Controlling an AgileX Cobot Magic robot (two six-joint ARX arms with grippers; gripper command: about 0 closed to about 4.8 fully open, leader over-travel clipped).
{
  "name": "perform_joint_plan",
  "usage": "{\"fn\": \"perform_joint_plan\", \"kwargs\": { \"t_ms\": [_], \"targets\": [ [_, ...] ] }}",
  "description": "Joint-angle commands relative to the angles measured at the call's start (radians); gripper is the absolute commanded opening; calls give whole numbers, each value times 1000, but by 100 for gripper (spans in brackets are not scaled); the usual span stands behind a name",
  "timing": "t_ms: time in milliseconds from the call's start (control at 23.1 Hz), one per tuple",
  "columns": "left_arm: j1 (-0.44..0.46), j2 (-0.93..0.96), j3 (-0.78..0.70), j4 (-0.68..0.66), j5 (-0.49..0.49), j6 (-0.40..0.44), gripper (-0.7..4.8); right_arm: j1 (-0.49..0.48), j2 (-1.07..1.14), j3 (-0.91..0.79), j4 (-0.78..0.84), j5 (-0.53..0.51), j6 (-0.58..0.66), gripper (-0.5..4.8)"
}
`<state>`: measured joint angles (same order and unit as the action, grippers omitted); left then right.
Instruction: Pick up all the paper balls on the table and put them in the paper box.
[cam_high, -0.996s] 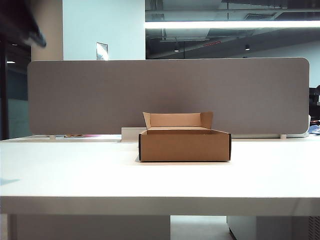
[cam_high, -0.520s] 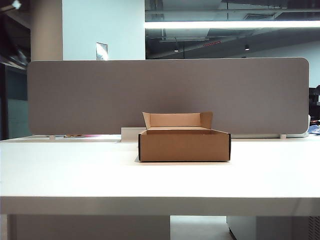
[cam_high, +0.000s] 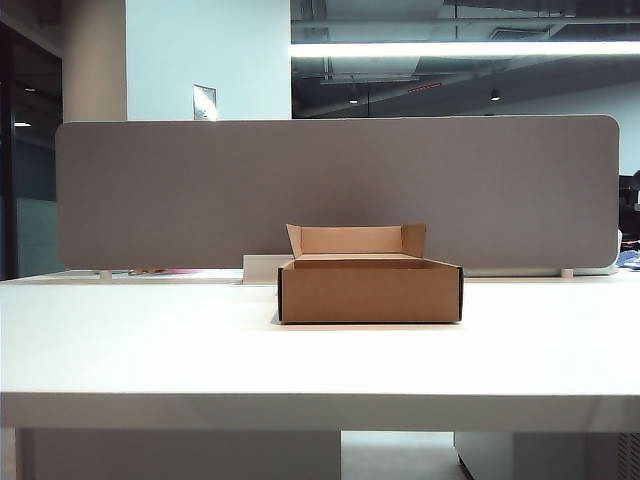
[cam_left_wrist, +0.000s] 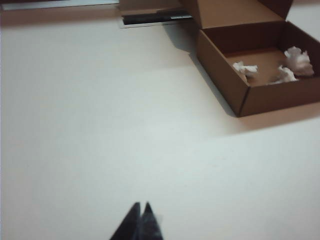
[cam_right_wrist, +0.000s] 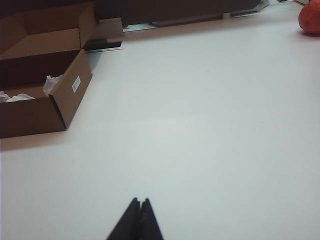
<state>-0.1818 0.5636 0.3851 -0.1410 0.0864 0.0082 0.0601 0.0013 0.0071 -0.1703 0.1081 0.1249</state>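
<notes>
A grey divider panel (cam_high: 335, 190) fronts a pale wall (cam_high: 207, 55) under a bright ceiling light strip (cam_high: 465, 48).

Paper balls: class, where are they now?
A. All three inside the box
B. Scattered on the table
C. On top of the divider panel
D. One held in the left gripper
A: the left wrist view shows three paper balls lying inside the box, the table around it bare, and the left gripper shut on nothing.

- The desk (cam_high: 150, 350) is smooth, white, faintly sheeny.
- The paper box (cam_high: 370, 290) is matt brown cardboard with dark corner edges.
- The paper balls (cam_left_wrist: 299, 61) are crumpled, rough white paper.
- The divider panel (cam_high: 200, 190) looks like matt grey cloth.
- Each end effector, left (cam_left_wrist: 141, 220) and right (cam_right_wrist: 138, 217), looks matt black.
</notes>
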Motion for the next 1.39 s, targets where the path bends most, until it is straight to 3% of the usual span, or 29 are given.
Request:
{"fn": "perform_joint_plan", "kwargs": {
  "t_ms": [43, 563, 1385],
  "targets": [
    [58, -53, -60, 117, 61, -46, -6, 1, -2, -3, 14, 2, -2, -8],
    [227, -293, -241, 203, 118, -50, -6, 1, -2, -3, 14, 2, -2, -8],
    [197, -419, -377, 192, 157, -50, -6, 0, -2, -3, 13, 2, -2, -8]
  ]
}}
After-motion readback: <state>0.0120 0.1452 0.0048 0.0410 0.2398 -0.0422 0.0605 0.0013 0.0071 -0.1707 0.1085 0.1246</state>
